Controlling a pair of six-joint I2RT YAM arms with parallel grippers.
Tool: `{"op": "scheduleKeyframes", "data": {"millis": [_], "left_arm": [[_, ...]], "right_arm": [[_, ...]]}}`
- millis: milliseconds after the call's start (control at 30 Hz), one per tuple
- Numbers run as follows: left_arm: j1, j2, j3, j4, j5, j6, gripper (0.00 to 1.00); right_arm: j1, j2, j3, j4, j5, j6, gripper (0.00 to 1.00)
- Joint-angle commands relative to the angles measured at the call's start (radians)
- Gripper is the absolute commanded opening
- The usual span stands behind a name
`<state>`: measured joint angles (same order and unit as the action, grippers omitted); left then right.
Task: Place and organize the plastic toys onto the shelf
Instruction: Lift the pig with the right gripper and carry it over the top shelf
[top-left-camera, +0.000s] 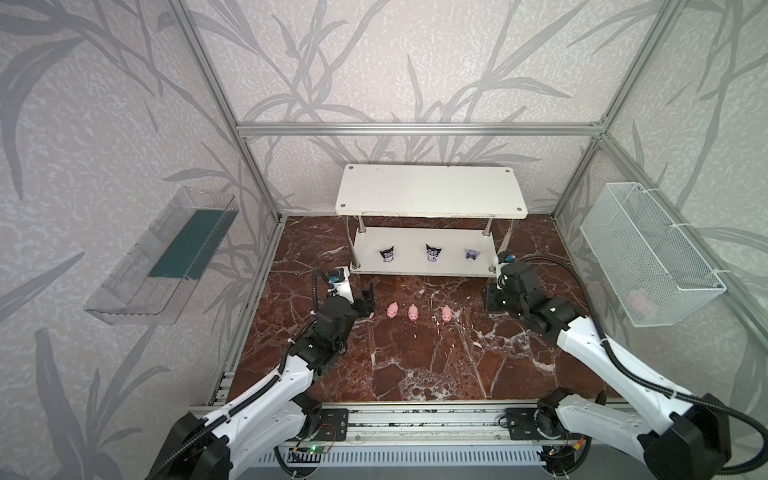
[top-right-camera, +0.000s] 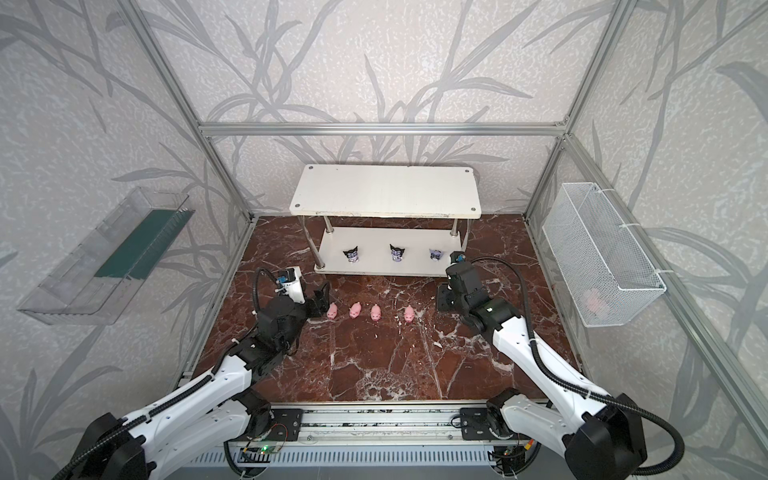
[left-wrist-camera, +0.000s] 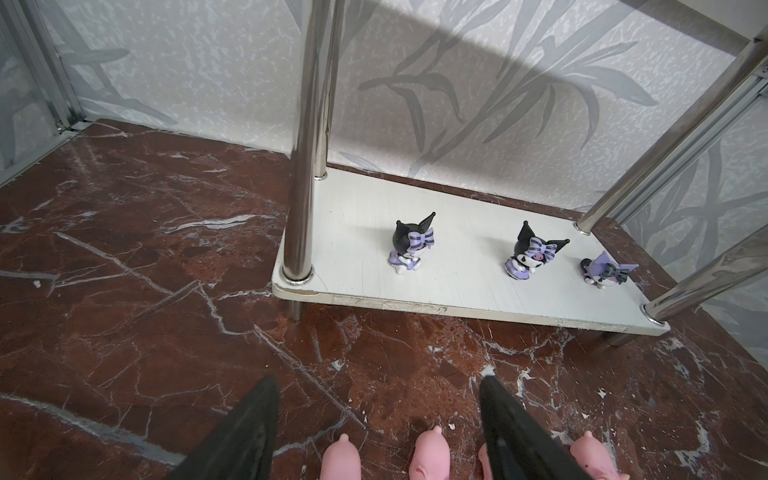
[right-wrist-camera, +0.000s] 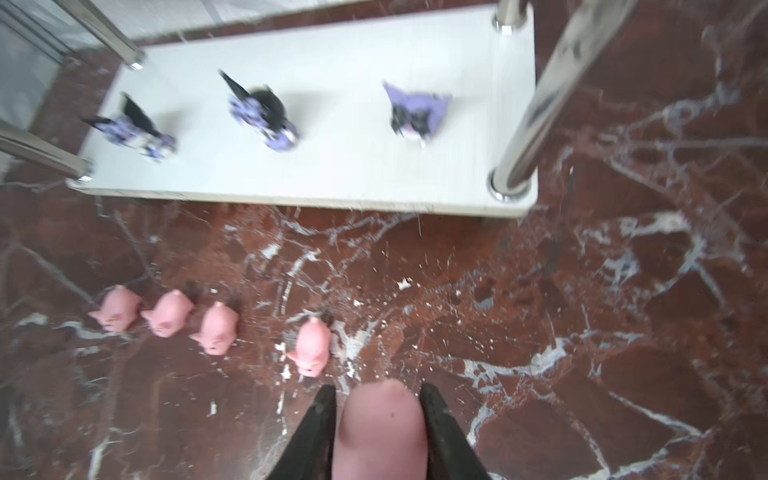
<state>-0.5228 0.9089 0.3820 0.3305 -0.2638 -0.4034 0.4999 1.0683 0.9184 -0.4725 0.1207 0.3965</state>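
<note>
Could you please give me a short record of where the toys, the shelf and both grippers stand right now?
shelf: white, two tiers, at the back wall
lower tier: three horned figurines in a row
floor: four pigs in a row before the shelf
left gripper: jaws open, at the row's left end
right gripper: jaws shut on a fifth pig

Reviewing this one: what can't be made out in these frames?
- Pink object in the white wire mesh basket: blurred by mesh, both top views.
- Leftmost small pink plastic pig: hidden behind the left gripper in a top view.
- Purple-and-black horned figurines: motion-blurred, right wrist view.
- Pink pig in the right gripper: cut off by that view's edge.
</note>
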Motion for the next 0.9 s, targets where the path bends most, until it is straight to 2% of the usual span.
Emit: {"op": "scheduleKeyframes", "data": {"millis": [0, 167, 333, 867], "left_arm": [[0.006, 0.002, -0.002, 0.022, 0.012, -0.015, 0.74], [0.007, 0.0, 0.002, 0.019, 0.022, -0.016, 0.74], [0.007, 0.004, -0.001, 0.022, 0.033, -0.024, 0.74], [0.011, 0.011, -0.012, 0.012, 0.059, -0.031, 0.74]], "right_arm": [[0.009, -0.014, 0.145, -0.159, -0.037, -0.095, 0.34], [0.008, 0.055, 0.404, -0.251, -0.057, -0.193, 0.35], [-0.008, 0.168, 0.609, -0.269, -0.053, -0.282, 0.36], [-0.207, 0.554, 1.068, -0.283, -0.22, -0.336, 0.36]]}}
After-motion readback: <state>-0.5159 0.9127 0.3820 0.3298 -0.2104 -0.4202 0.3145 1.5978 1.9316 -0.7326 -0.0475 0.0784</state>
